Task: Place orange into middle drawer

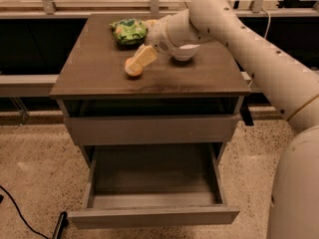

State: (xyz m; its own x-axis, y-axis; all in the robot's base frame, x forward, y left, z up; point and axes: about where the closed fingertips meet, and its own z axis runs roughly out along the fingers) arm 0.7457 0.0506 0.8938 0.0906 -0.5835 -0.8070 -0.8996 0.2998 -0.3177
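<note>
The gripper [135, 65] sits low over the cabinet top [94, 73]. Just behind it lies a green patterned snack bag [128, 30]. Near its right in view is a partly hidden white bowl [186, 55]. Well below and leftward, a black cable [20, 214] crosses the speckled floor [35, 173].

orange [132, 70] partly hidden under end effector [135, 62], white bowl [185, 54] mostly hidden
</note>
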